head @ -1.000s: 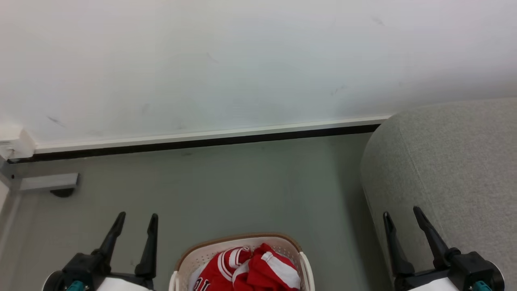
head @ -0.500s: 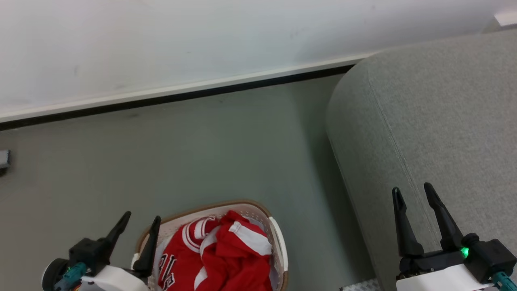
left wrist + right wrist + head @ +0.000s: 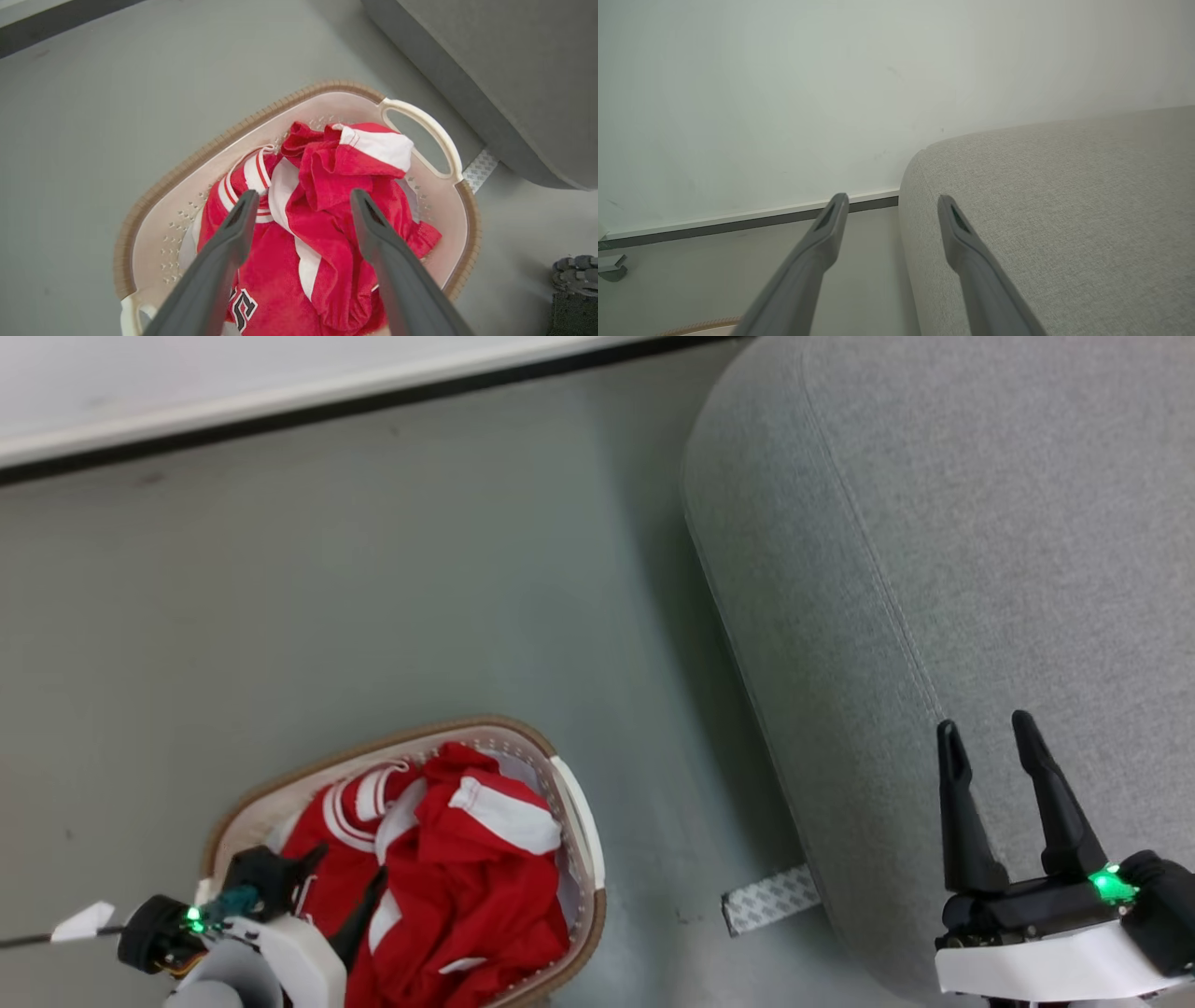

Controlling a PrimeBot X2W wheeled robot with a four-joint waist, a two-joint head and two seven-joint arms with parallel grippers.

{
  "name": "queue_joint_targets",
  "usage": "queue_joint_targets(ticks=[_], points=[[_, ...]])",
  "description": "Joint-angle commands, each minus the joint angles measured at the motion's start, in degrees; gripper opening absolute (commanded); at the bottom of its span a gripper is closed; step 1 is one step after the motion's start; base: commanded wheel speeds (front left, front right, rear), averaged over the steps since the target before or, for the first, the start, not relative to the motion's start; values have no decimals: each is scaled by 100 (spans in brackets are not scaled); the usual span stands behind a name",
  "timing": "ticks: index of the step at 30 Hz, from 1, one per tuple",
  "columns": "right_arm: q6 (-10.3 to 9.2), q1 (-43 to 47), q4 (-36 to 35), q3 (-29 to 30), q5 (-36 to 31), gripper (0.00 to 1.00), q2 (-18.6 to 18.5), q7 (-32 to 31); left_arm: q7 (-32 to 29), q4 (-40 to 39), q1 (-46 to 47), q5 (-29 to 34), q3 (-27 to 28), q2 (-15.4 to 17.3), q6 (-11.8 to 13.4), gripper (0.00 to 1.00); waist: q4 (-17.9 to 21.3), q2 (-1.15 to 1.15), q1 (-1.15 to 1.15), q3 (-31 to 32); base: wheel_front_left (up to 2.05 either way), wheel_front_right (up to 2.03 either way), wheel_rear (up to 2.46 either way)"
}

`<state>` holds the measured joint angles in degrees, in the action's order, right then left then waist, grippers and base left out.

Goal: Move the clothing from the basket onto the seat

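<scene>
The red jersey [image 3: 457, 877] with white stripes lies crumpled in the cream basket [image 3: 280, 793], which stands on the floor at the lower left of the head view. My left gripper [image 3: 347, 882] hangs open over the basket, pointing down at the clothing. In the left wrist view its fingertips [image 3: 250, 198] straddle the jersey [image 3: 327, 186] from above, inside the basket's brown rim [image 3: 187, 163]; whether they touch the cloth I cannot tell. The grey sofa [image 3: 934, 523] is on the right. My right gripper [image 3: 985, 723] stands open above the sofa's edge [image 3: 1064, 210], holding nothing [image 3: 892, 199].
The grey floor [image 3: 373, 569] runs between basket and sofa, up to a white wall with a dark baseboard [image 3: 280, 411]. A patterned strip [image 3: 770, 901] lies on the floor at the sofa's foot. A dark ridged object [image 3: 574, 280] sits at the left wrist view's lower right.
The head camera has tilted down and turned, so the basket and sofa show more fully. My left gripper has swung in over the basket and now points down at the jersey.
</scene>
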<state>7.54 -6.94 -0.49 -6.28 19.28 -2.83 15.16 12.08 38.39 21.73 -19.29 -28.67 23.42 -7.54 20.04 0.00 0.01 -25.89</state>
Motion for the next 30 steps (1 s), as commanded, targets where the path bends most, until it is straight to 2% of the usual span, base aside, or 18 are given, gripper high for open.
queue_joint_targets(ticks=[1,8,18,24,29,30], points=[[-10,-94,-72,8,98,100,-10,0,-78,156,158,-97,-113,110,10,100,169,0,-1,-300,0,0,0],[-10,-194,-390,142,405,100,-10,0,-490,580,682,-340,-1010,316,11,100,375,0,-1,-815,0,0,0],[-10,-299,-804,-36,899,100,-9,0,-1023,884,1215,-970,-2114,898,11,100,708,0,-1,-1531,0,0,0],[-10,-285,-1028,-117,915,100,-8,0,-1096,897,1435,-1237,-2714,1156,10,100,857,0,-1,-1764,0,0,0],[-10,-172,-1062,-155,905,100,-9,0,-947,1054,1556,-1388,-3002,1148,10,100,882,0,-1,-1836,0,0,0],[-10,-166,-1060,-164,909,100,-8,0,-922,1081,1573,-1405,-3039,1130,10,47,883,0,-1,-1842,0,0,0]])
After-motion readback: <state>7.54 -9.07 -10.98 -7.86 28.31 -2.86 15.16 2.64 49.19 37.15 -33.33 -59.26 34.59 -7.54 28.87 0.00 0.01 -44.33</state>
